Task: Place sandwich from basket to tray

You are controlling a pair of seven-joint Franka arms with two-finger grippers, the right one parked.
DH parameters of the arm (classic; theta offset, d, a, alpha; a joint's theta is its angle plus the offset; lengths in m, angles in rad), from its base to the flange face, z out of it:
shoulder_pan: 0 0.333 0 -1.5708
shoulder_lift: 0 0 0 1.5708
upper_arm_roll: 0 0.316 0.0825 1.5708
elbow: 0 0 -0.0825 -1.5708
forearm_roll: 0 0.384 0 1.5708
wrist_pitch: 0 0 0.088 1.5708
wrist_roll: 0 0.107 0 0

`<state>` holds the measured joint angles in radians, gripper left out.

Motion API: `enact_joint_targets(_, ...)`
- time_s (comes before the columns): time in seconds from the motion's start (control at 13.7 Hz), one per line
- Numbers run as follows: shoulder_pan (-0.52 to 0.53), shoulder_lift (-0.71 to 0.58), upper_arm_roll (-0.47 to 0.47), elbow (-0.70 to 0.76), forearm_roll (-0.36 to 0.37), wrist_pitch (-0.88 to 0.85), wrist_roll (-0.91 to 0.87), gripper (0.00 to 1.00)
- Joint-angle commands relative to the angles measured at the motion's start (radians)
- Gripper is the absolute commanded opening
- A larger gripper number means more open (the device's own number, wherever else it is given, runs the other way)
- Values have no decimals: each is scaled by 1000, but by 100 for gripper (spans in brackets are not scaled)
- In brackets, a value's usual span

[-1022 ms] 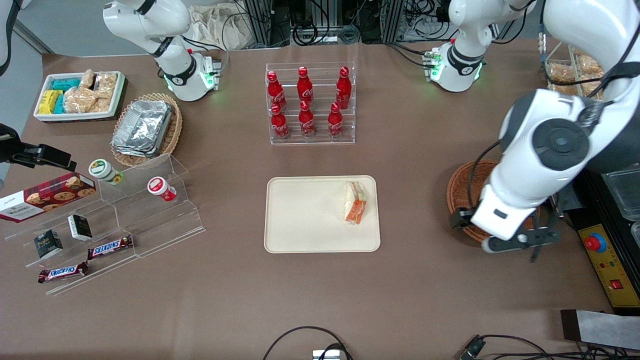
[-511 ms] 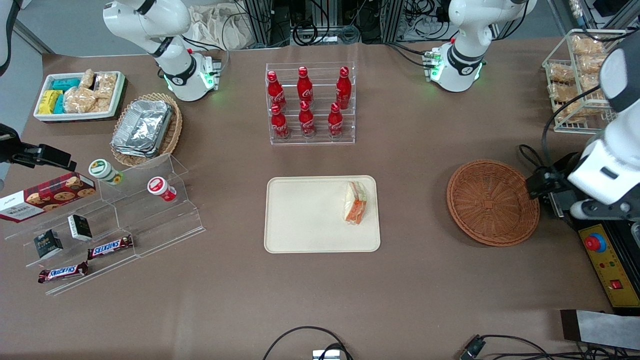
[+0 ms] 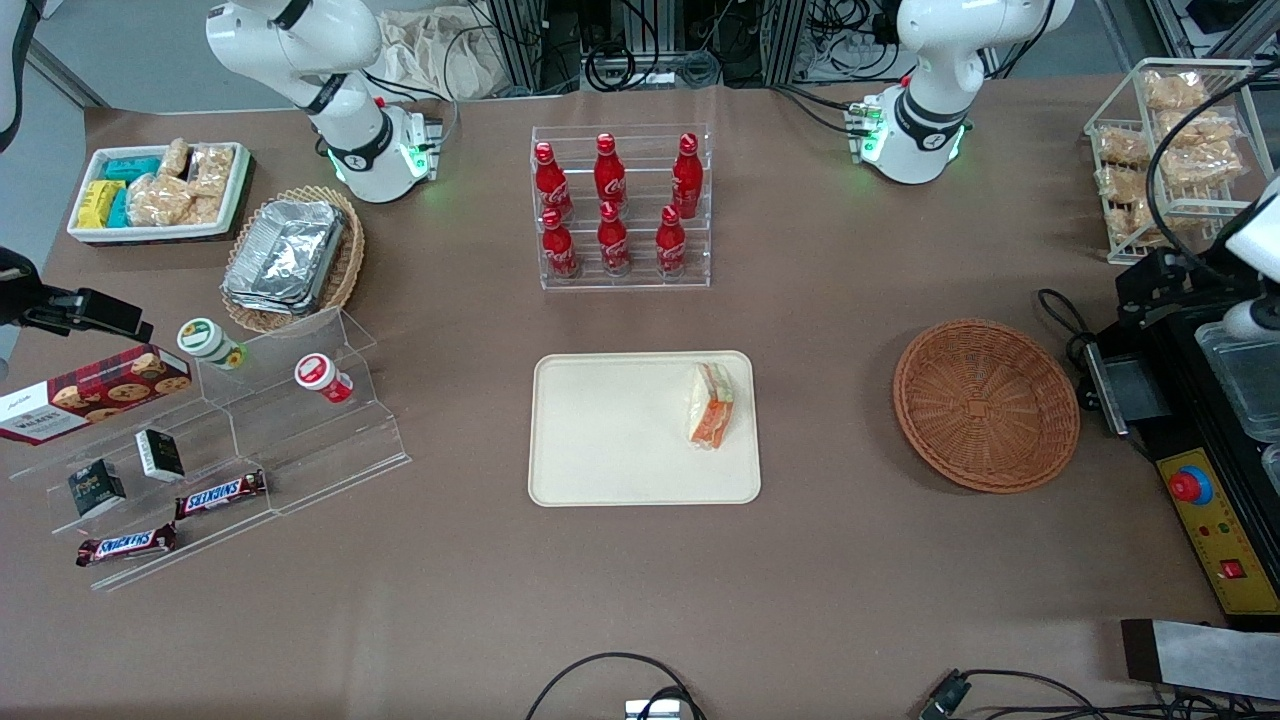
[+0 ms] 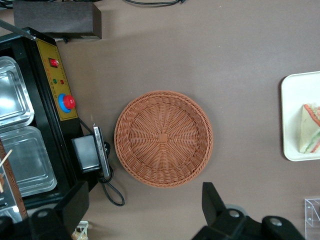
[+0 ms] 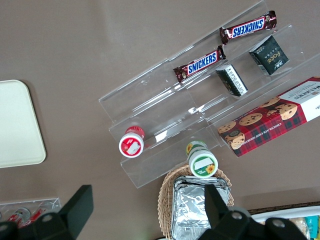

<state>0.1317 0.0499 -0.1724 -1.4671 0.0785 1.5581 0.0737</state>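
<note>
Since the earlier frames the working arm has pulled away from the basket (image 3: pixel 986 404), which a second ago it half covered; now the gripper (image 4: pixel 145 210) hangs high over the working arm's end of the table, with its two fingers (image 4: pixel 212 197) spread wide apart and nothing between them. The basket sits bare on the brown table (image 3: pixel 640 600), unchanged from half a second ago. The sandwich (image 3: pixel 711 405) has not moved: it lies on the tray (image 3: pixel 610 430), close to the rim on the basket's side, with its orange and green filling edge showing. Readable writing: two bars (image 3: pixel 221 493) marked "SNICKERS" lie on the clear stepped stand (image 3: pixel 300 440), a red tartan cookie box (image 3: pixel 92 392) carries a white band with no readable writing, and the six red bottles (image 3: pixel 613 205) in the clear rack bear white script too small to read.
</note>
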Motion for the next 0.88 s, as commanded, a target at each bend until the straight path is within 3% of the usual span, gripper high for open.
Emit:
enact_joint_targets(0.0, -72, -41, 86, -36, -51, -3, 18, 100)
enact_joint_targets(0.51, -147, -133, 174, -96, -45, -10, 18, 100)
enact_joint_targets(0.8, -142, -137, 175, -98, -48, -13, 20, 100)
